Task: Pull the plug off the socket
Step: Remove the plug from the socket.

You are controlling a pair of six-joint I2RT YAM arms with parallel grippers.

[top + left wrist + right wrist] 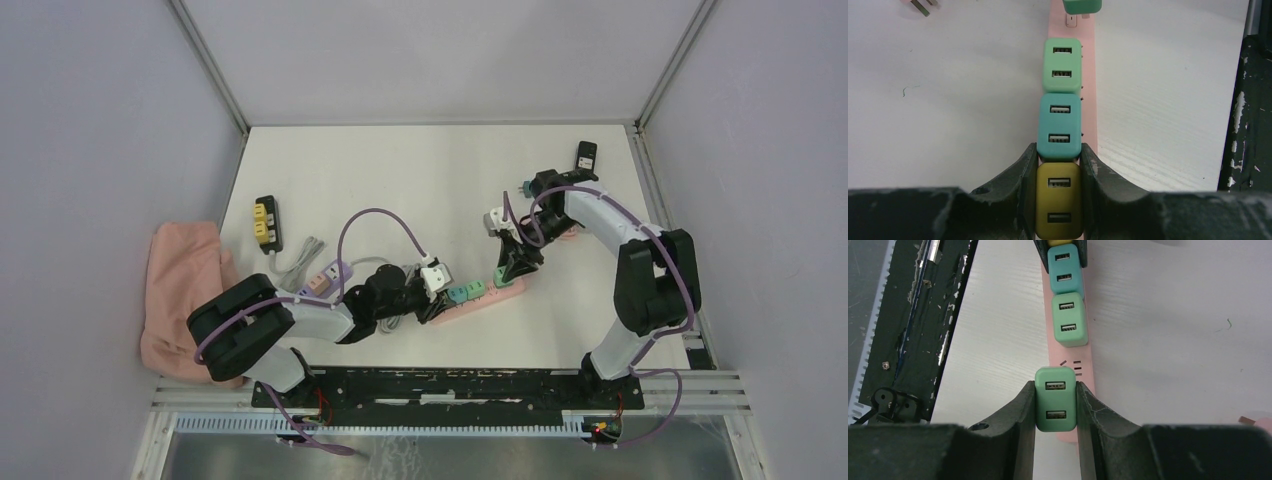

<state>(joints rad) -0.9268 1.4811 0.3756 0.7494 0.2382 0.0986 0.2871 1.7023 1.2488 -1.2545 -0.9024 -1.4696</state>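
My left gripper [1059,162] pinches the yellow USB charger [1058,205] at bottom centre of the left wrist view. It sits on the pink power strip [1090,105] in a row with the teal charger [1060,125] and the pale green charger [1063,65]. My right gripper [1056,395] pinches the green charger [1055,407] at the strip's other end; I cannot tell whether it is seated.

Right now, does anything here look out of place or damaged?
A pink cloth lies crumpled over the left edge of the table, against the wall, and the paint on the black base plate is badly chipped. Nothing looks spilled.
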